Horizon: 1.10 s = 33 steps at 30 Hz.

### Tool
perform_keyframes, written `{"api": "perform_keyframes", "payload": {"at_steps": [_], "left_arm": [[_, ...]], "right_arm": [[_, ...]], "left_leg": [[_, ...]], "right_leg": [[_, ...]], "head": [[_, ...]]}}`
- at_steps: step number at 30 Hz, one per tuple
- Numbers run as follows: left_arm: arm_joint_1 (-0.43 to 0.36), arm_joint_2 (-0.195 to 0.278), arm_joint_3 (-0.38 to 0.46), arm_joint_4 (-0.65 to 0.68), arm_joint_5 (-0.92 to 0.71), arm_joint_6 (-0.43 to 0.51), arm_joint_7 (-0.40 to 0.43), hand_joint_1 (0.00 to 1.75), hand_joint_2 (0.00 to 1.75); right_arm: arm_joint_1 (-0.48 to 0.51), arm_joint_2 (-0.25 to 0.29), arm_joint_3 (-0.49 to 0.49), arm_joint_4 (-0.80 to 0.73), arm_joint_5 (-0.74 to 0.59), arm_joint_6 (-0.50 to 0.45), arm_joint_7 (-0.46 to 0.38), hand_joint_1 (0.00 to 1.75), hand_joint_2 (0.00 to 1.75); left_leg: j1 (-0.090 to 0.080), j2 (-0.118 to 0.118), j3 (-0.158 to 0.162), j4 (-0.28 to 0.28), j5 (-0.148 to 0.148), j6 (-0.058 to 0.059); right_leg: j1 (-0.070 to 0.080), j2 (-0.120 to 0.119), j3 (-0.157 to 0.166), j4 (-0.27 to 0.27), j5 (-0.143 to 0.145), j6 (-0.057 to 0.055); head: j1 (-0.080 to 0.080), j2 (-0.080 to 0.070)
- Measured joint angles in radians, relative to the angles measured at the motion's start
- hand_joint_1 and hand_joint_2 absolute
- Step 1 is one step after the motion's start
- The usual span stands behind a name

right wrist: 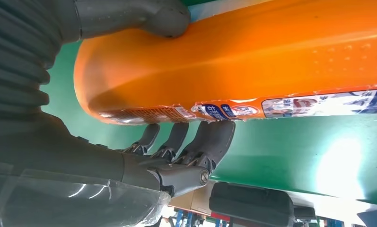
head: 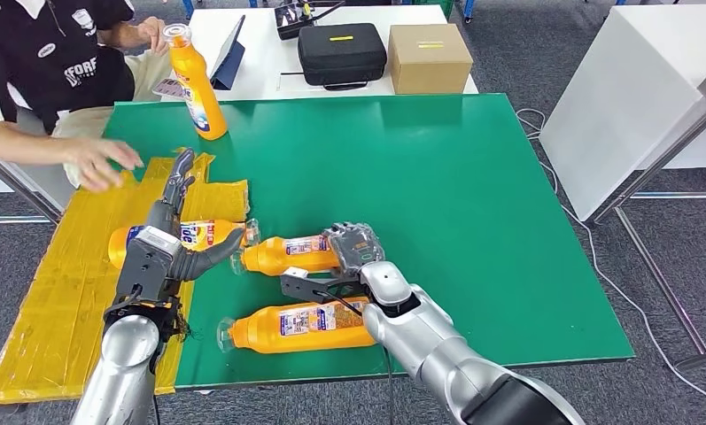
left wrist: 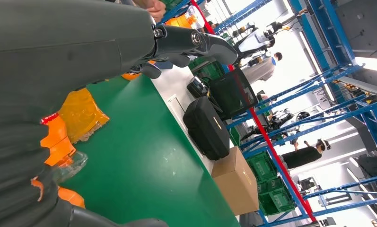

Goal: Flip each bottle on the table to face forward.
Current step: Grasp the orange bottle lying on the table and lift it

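On green table [head: 473, 221], right hand [head: 353, 248] grips middle bottle [head: 287, 255], seemingly full; left hand [head: 167, 239] open.

Silver arms, grey ribbed wrist covers, dark-fingered hands (black cables)

A green table [head: 473, 204] is set on grey carpet [head: 544, 53]. Behind it, a white table [head: 269, 53] is seen bearing a black case [head: 341, 53] and a cardboard box [head: 430, 57]. Blue shelving [left wrist: 337, 85] is lit brightly from behind.
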Motion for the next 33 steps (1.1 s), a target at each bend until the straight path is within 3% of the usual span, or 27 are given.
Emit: {"api": "perform_keyframes", "payload": {"at_steps": [1,2,3,27,28,31,32,33], "left_arm": [[0.000,0.000,0.000,0.000,0.000,0.000,0.000,0.00,1.75],[0.000,0.000,0.000,0.000,0.000,0.000,0.000,0.00,1.75],[0.000,0.000,0.000,0.001,0.000,0.000,0.000,0.00,1.75],[0.005,-0.003,0.000,0.008,0.000,0.000,0.000,0.00,1.75],[0.005,-0.003,0.000,0.008,0.000,0.000,0.000,0.00,1.75],[0.005,-0.003,0.000,0.008,0.000,0.000,0.000,0.00,1.75],[0.005,-0.003,0.000,0.008,0.000,0.000,0.000,0.00,1.75],[0.005,-0.003,0.000,0.008,0.000,0.000,0.000,0.00,1.75]], "right_arm": [[-0.001,0.001,0.000,0.002,0.002,0.000,0.001,0.27,1.75],[-0.001,0.001,0.000,0.004,0.004,0.001,0.003,0.06,1.75],[-0.001,0.001,0.000,0.006,0.005,0.004,0.005,0.00,1.75],[-0.016,0.009,-0.002,0.071,0.018,0.053,0.035,0.00,1.75],[-0.017,0.010,-0.002,0.073,0.018,0.054,0.036,0.10,1.75],[-0.020,0.012,-0.005,0.080,0.019,0.054,0.039,1.37,1.75],[-0.020,0.012,-0.006,0.083,0.020,0.054,0.040,1.71,1.75],[-0.020,0.012,-0.007,0.085,0.021,0.054,0.040,1.75,1.75]], "left_leg": [[0.000,0.000,0.000,0.000,0.000,0.000],[0.000,0.000,0.000,0.000,0.000,0.000],[0.000,0.000,0.001,0.000,0.000,0.000],[0.000,0.001,0.002,0.000,0.000,0.000],[0.000,0.001,0.002,0.000,0.000,0.000],[0.000,0.001,0.002,0.000,0.000,0.000],[0.000,0.001,0.002,0.000,0.000,0.000],[0.000,0.000,0.002,0.000,0.000,0.000]], "right_leg": [[0.000,0.000,0.000,0.000,0.000,0.000],[0.000,0.000,0.000,0.000,0.000,0.000],[0.000,0.000,0.000,0.000,0.000,0.000],[0.000,0.000,0.001,0.000,0.000,0.000],[0.000,0.000,0.001,0.000,0.000,0.000],[0.000,0.000,0.002,0.000,0.000,0.000],[0.000,0.000,0.002,0.000,0.000,0.000],[0.000,0.000,0.002,0.000,0.000,0.000]], "head": [[0.000,0.000],[0.000,0.000],[0.000,0.000],[0.000,0.000],[0.000,0.000],[0.000,0.000],[0.000,0.000],[0.000,0.000]]}}
